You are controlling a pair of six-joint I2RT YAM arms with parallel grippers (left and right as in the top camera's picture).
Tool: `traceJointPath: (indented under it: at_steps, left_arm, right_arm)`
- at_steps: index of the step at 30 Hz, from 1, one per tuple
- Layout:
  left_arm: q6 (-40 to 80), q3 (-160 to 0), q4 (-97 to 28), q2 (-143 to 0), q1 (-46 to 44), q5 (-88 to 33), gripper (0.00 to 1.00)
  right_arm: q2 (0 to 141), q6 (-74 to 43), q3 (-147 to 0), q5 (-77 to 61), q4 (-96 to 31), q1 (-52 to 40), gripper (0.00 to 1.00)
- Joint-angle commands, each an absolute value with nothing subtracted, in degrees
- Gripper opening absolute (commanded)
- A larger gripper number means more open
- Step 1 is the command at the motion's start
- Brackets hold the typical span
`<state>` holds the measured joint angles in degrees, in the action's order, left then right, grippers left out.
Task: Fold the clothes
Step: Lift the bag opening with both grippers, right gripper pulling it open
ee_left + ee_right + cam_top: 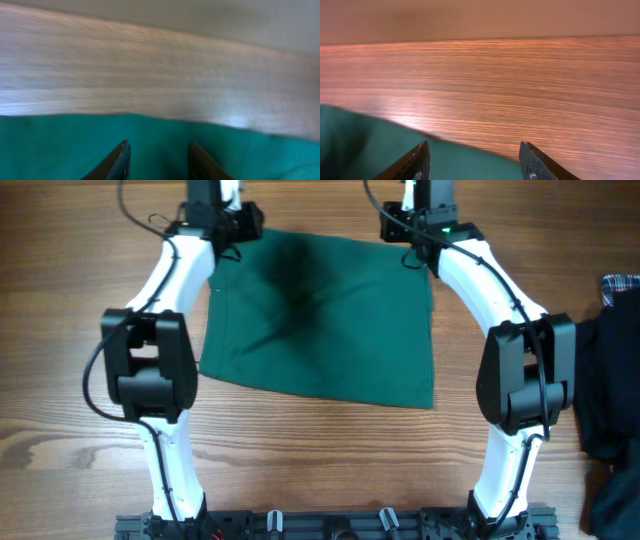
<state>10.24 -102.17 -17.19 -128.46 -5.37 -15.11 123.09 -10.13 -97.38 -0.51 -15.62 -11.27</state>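
Green garment (320,320) spread at centre of table (60,410), creased toward 11 o'clock; left gripper (157,152) over 11 o'clock corner, jaws apart, pinching nothing; right gripper (475,157) over 1 o'clock corner, spread wide, empty. Risks: closing short of thin edge, grabbing air; uneven pinches skewing fold; dragging whole cloth toward 6 o'clock.

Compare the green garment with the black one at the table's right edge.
The green garment lies spread flat; the black garment sits bunched. The green garment is mid-table; the black garment is at the right edge, cut off by the frame. Both rest on the table.
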Motion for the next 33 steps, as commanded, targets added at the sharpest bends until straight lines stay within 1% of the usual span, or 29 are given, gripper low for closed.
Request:
traceJointPath:
  at_steps: [1,3,4,6,9,12,14,16,25,29,31,32,33]
  left_arm:
    - [6.20,-102.39,-21.65,-130.65,-8.12,-10.96,0.37]
    - [6.24,-102.39,-23.29,-130.65,-8.56,-10.96,0.37]
    - [6.22,-102.39,-24.91,-130.74,-8.58,-10.76,0.37]
    - [6.22,-102.39,-28.58,-131.22,-8.58,-10.76,0.37]
    - [6.26,-102.39,-30.17,-131.28,-8.58,-10.33,0.37]
    - [6.39,-102.39,-32.25,-131.28,-8.60,-9.89,0.36]
    - [6.39,-102.37,-34.20,-131.28,-8.58,-8.88,0.36]
    - [6.39,-102.32,-35.62,-131.66,-8.58,-7.79,0.36]
    - [6.39,-102.32,-36.47,-134.54,-8.58,-7.77,0.36]
    - [6.39,-102.32,-36.47,-134.54,-8.58,-6.90,0.36]
    - [6.39,-102.32,-36.38,-134.54,-8.58,-6.85,0.36]
    - [6.39,-102.32,-36.23,-134.54,-8.58,-6.72,0.36]
    - [6.39,-102.32,-35.83,-134.54,-8.58,-6.72,0.36]
  right_arm:
    - [124.31,-13.69,-97.71,0.27,-19.84,-5.96,0.59]
    - [124.60,-13.47,-97.71,-1.56,-22.55,-3.51,0.60]
    - [125.16,-13.32,-97.71,-3.01,-24.36,-1.98,0.64]
    - [126.19,-11.53,-97.71,-6.39,-26.22,0.34,0.68]
    - [129.67,-10.37,-97.71,-23.00,-27.05,4.78,0.68]
    - [131.85,-3.11,-97.69,-29.89,-27.33,5.21,0.68]
    - [131.92,-0.27,-97.69,-30.39,-27.16,4.95,0.69]
    - [131.98,-0.25,-97.67,-30.96,-26.00,4.89,0.69]
    - [134.72,-3.22,-97.67,-36.56,-20.56,4.29,0.68]
    - [136.73,-7.18,-97.67,-37.43,-18.11,4.29,0.67]
    - [137.16,-8.25,-97.67,-40.42,-15.84,4.29,0.67]
    - [137.16,-9.65,-97.67,-40.84,-15.09,4.29,0.63]
    - [137.16,-10.68,-97.67,-41.10,-14.35,4.08,0.61]
